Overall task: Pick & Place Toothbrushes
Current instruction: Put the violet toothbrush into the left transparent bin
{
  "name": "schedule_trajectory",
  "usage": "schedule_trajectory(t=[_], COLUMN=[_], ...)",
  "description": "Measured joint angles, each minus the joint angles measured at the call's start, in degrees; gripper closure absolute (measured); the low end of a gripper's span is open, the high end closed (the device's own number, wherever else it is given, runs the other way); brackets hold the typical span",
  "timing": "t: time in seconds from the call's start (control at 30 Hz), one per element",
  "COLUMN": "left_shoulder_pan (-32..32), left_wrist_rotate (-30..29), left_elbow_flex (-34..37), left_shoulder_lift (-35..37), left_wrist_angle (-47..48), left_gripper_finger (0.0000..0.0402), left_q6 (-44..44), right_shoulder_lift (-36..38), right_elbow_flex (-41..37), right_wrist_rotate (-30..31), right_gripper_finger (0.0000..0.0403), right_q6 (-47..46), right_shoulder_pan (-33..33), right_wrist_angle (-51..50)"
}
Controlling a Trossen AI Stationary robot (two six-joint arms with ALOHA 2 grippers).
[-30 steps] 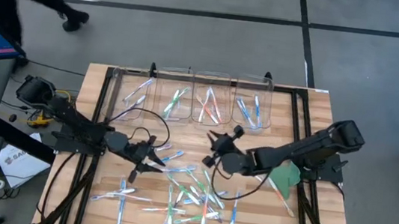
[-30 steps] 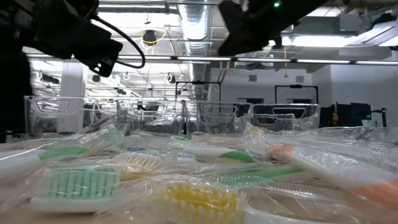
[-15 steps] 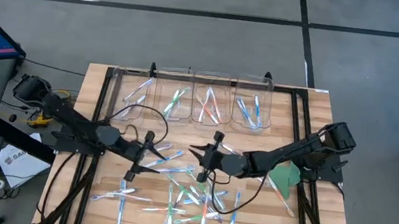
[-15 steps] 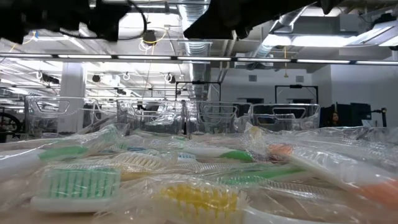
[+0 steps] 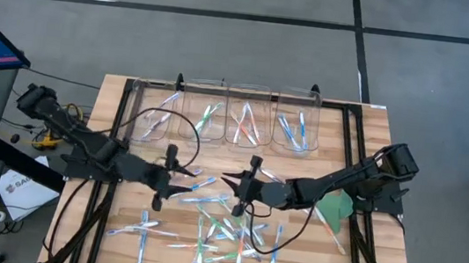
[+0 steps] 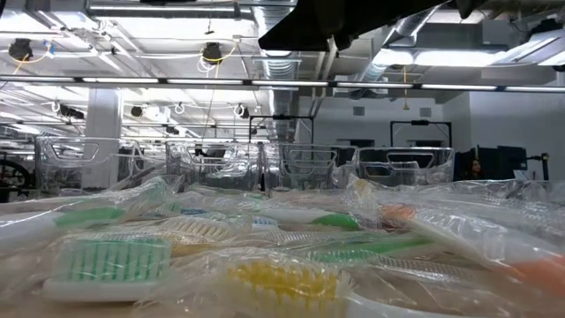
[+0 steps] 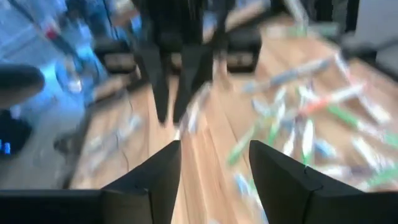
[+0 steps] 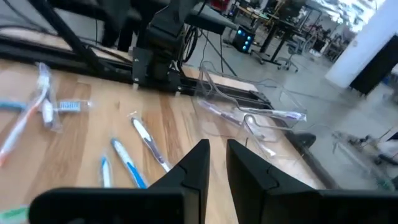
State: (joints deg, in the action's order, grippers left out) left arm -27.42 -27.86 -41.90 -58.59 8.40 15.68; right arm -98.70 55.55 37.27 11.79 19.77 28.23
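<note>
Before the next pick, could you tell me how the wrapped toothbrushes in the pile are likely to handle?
The toothbrushes sit in crinkled, glossy clear wrappers, so they will probably feel slippery and the film may slide in a claw. Thin and slender, they look light. Lying crisscrossed in the pile, lifting one will likely drag its neighbours.

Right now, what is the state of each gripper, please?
Left gripper: open, holding nothing, above the table.
Right gripper: slightly open, nothing between its fingers, above the toothbrushes.

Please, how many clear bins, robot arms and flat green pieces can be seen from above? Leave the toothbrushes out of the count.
Clear bins: 4
Robot arms: 2
Flat green piece: 1
Total: 7
</note>
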Motion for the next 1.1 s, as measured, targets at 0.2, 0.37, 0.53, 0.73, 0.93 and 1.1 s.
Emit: schedule_trajectory(t=[0.2,0.37,0.53,0.73,0.93,1.1], left_shoulder_pan=[-2.9,-3.0,-3.0,-2.1,2.3,4.0], left_wrist_rotate=[-1.6,-0.1,3.2,3.7,3.6,3.7], left_elbow_flex=[-6.8,-6.4,-4.5,0.4,4.3,7.8], left_shoulder_lift=[-7.5,-12.1,-15.6,-18.0,-17.8,-18.1], left_wrist_angle=[19.5,30.8,30.3,30.4,30.1,27.3], left_gripper_finger=[0.0226,0.0225,0.0226,0.0223,0.0217,0.022], left_q6=[-16.2,-33.3,-40.2,-41.3,-47.2,-49.1], right_shoulder_lift=[0.9,2.1,2.6,2.5,2.5,2.5], right_elbow_flex=[0.0,0.0,-0.1,-0.1,-0.1,-0.1], right_wrist_rotate=[0.3,1.6,1.6,1.5,1.3,0.2], right_gripper_finger=[0.0355,0.0355,0.0355,0.0355,0.0355,0.0355], right_q6=[15.3,20.5,21.0,15.3,10.8,10.6], right_shoulder_pan=[3.3,5.4,5.9,5.8,5.7,5.7], right_wrist_angle=[-0.9,-1.2,-3.0,-5.8,-5.5,-5.5])
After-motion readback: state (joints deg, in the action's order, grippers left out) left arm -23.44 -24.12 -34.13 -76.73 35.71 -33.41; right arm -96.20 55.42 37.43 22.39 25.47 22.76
